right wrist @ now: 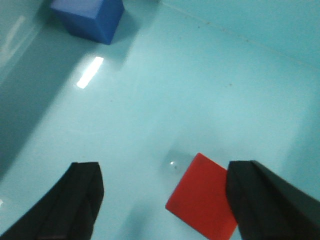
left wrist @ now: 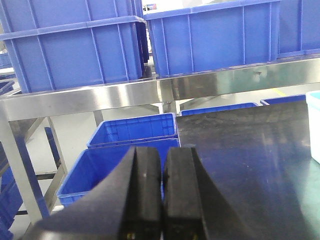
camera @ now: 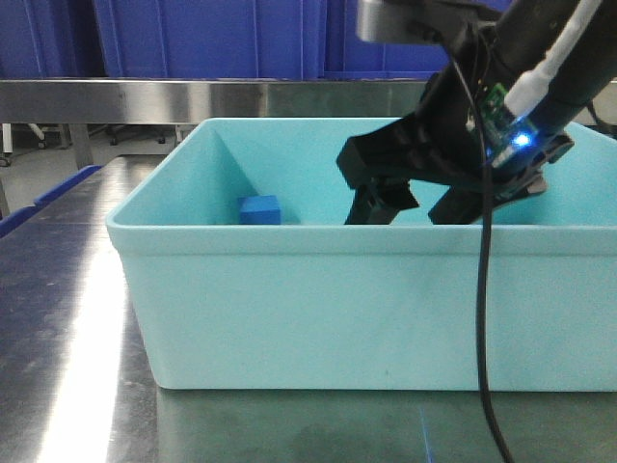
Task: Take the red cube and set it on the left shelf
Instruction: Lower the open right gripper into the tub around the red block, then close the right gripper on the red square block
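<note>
The red cube point(right wrist: 202, 197) lies on the floor of a teal bin point(camera: 318, 299). My right gripper point(right wrist: 165, 185) hangs open above it, and the cube sits between the fingers, close against the right finger point(right wrist: 265, 205). In the front view the right gripper point(camera: 424, 204) reaches down into the bin, whose wall hides the red cube. My left gripper point(left wrist: 162, 165) is shut with nothing between its pads, off the table's left edge. The left shelf point(left wrist: 165, 90) shows as a steel rail bearing blue crates point(left wrist: 80, 47).
A blue cube point(right wrist: 90, 19) rests in the bin's far left corner, also seen as the blue cube point(camera: 258, 209) from the front. More blue crates point(left wrist: 125, 150) stand on the floor under the shelf. A steel tabletop point(camera: 67, 318) bears the bin.
</note>
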`<state>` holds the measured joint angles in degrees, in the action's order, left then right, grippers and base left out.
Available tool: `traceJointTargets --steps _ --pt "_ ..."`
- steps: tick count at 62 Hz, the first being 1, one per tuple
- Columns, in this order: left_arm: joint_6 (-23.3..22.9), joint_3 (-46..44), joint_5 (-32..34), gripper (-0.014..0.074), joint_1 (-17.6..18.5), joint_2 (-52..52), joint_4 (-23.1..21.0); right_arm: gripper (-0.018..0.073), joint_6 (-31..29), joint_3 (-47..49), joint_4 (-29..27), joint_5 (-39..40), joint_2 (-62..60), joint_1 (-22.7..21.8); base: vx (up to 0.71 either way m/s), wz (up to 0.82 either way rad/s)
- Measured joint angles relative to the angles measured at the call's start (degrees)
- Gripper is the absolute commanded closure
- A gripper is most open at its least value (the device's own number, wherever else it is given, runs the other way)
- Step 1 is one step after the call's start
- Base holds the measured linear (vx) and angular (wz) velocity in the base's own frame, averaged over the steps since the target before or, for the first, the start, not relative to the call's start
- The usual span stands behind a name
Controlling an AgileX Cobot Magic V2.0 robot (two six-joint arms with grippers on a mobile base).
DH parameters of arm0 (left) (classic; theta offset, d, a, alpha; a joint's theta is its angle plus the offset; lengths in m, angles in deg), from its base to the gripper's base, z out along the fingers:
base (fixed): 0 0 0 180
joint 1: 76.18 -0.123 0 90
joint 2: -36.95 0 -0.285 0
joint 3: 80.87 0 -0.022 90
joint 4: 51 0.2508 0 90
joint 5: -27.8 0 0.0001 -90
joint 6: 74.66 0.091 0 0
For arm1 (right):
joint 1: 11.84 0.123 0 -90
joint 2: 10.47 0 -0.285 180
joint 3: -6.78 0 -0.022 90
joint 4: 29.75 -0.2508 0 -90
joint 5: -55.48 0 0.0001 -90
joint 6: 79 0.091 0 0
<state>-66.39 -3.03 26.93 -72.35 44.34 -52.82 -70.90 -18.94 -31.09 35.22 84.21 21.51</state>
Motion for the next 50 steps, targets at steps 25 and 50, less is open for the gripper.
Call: traceJointTargets --steps 25,50 --pt "0.0 0.0 0.0 0.0491 0.0 0.0 0.0 -0.0052 0.0 0.4 0.0 0.8 0.6 -1.0 0.00 0.00" --pt "0.0 0.0 0.0 0.0491 0.0 0.0 0.0 -0.0052 0.0 0.4 0.0 0.8 0.6 -1.5 0.00 0.00"
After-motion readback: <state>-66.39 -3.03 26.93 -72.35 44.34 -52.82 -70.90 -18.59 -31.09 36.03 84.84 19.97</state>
